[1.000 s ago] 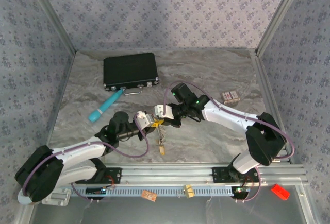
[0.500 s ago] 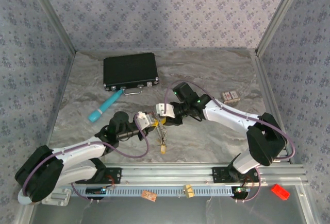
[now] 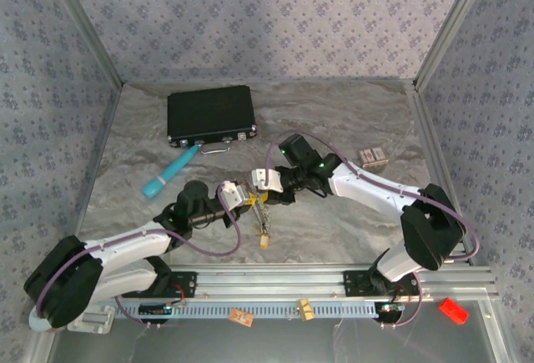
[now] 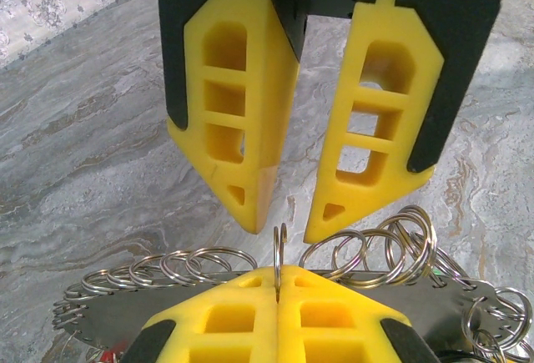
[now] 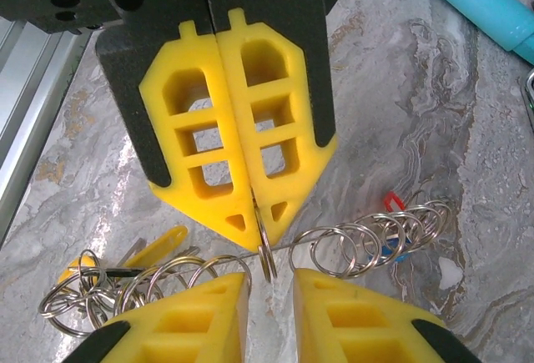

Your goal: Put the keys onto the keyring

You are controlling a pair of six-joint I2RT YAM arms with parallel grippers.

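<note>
Over the last 1 second we see almost nothing shift: both arms stay tip to tip and only the left gripper has closed, the right has opened and the chain (image 3: 264, 228) below the fingers has swung slightly, so we judge this fine alignment, with no key newly threaded. Our left gripper (image 4: 278, 271) is clamped on 1 upright split ring (image 4: 279, 244) of the keyring (image 5: 292, 249); the right gripper (image 4: 288, 228) faces it, fingers parted, the ring's edge just between their tips. The keys (image 5: 160, 243) hang to either side of the fingers. We can read no writing
</note>
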